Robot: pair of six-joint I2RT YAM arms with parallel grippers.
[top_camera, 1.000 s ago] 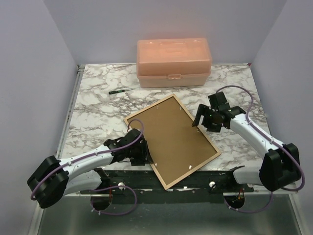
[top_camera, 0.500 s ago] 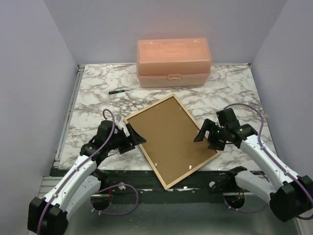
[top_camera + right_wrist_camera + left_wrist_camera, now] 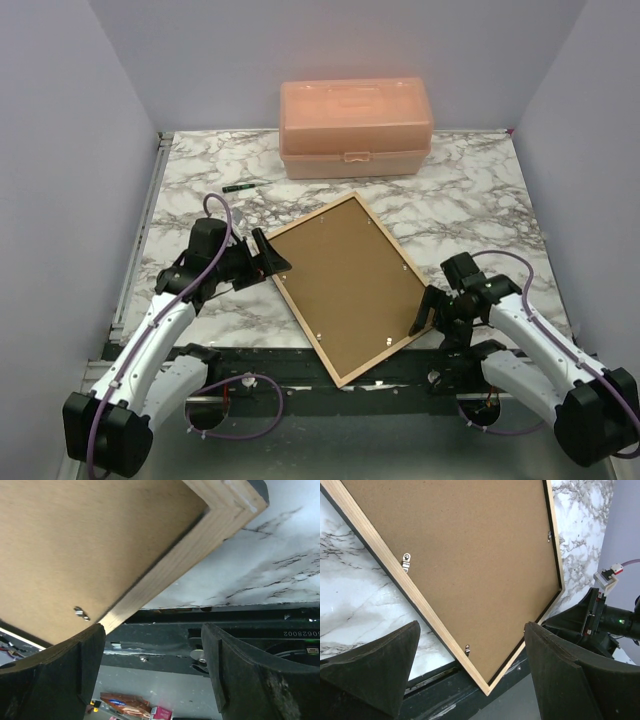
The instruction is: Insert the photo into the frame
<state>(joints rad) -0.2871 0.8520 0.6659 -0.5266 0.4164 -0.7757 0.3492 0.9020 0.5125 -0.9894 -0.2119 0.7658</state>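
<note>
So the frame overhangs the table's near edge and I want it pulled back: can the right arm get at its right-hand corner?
Probably yes: the right gripper stands open right beside that corner of the frame, with nothing between them.

Small serial digits (image 3: 300, 633) on black base (image 3: 250, 642)

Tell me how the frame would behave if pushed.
Probably stiff: the frame has a wooden rim and flat board back. It likely slides easily on the smooth marble table. Its near corner overhangs the edge, so a nearward push might tip it off.
</note>
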